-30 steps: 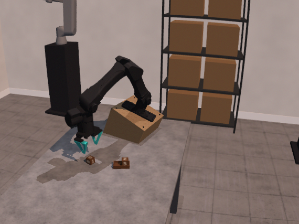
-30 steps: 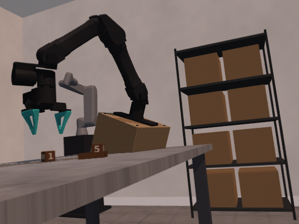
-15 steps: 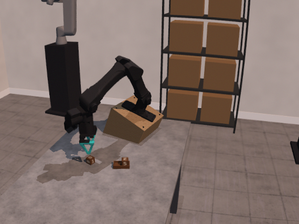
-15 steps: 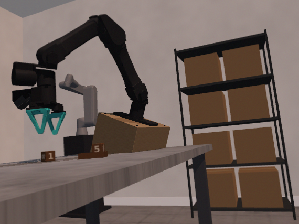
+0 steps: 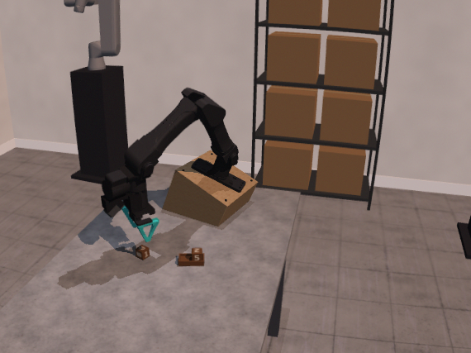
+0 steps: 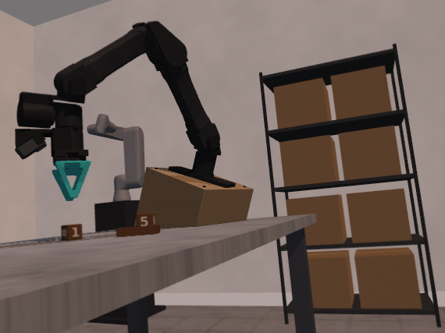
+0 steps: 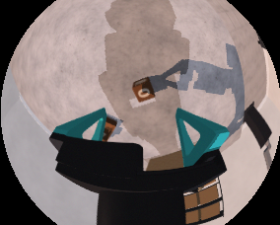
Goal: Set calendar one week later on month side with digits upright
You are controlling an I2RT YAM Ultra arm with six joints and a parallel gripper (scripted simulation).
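Note:
A loose brown date cube [image 5: 142, 252] [image 6: 72, 232] [image 7: 144, 91] stands on the table to the left of the tray, apart from it. It shows 1 on the side facing the exterior camera and 0 on top in the wrist view. The low brown tray [image 5: 183, 261] [image 6: 129, 232] lies flat and holds one cube [image 5: 197, 255] [image 6: 145, 220] showing 5. In the wrist view the tray with its cube [image 7: 111, 127] is partly hidden behind one finger. My gripper [image 5: 142, 229] [image 6: 70, 196] [image 7: 140, 113] is open and empty. It hangs well above the loose cube.
The arm's wooden wedge base [image 5: 206, 199] [image 6: 195, 203] sits behind the tray. A black shelf rack with cardboard boxes [image 5: 322, 88] [image 6: 343, 172] stands off the table to the right. A grey arm on a black pedestal [image 5: 99, 121] stands behind. The table's right edge [image 5: 285, 265] is near.

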